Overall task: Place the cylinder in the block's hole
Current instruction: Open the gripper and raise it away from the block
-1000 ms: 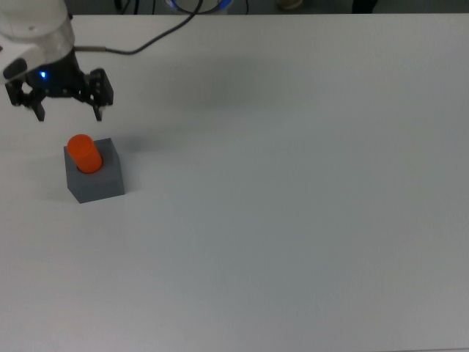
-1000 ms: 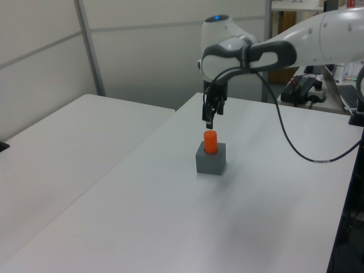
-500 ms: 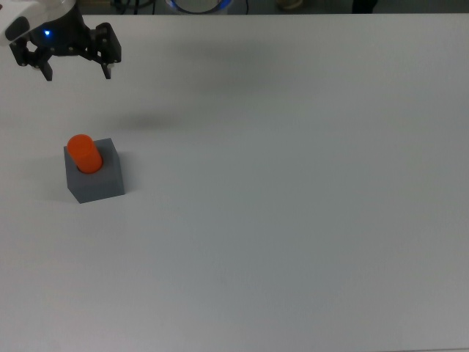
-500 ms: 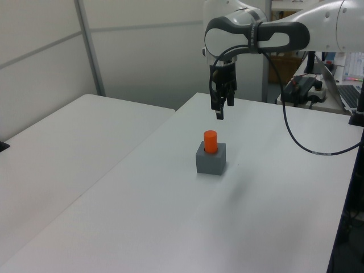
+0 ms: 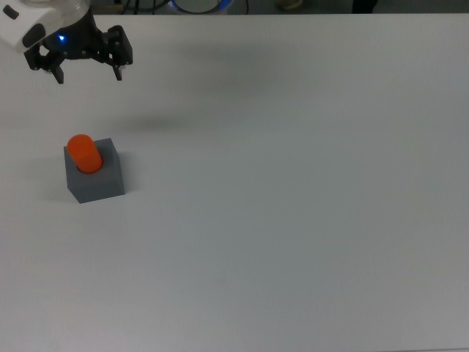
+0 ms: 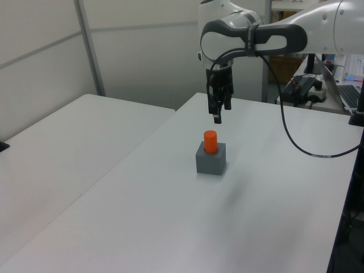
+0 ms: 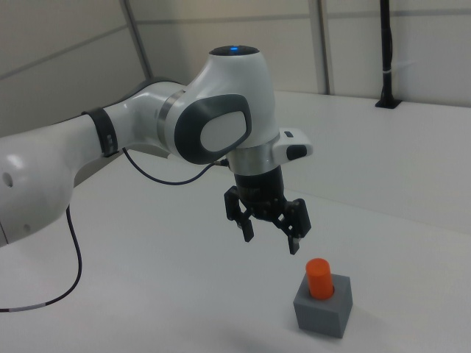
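The orange cylinder [image 5: 85,153] [image 6: 210,141] [image 7: 319,278] stands upright in the round hole on top of the grey block [image 5: 97,181] [image 6: 210,163] [image 7: 321,310], its upper half sticking out. My gripper [image 5: 89,74] [image 6: 216,116] [image 7: 271,242] hangs open and empty in the air, well above the block and off to one side. In the top view it is near the upper left corner, above the block. Nothing touches the cylinder.
The block sits on a wide white table [image 5: 293,191]. A black cable [image 6: 296,136] droops from the arm over the table in the left view. A second white table [image 6: 62,142] adjoins on the left view's left. Equipment [image 6: 304,88] stands beyond the far edge.
The open gripper rose away from the cylinder and block and moved sideways. The cylinder stays seated in the block.
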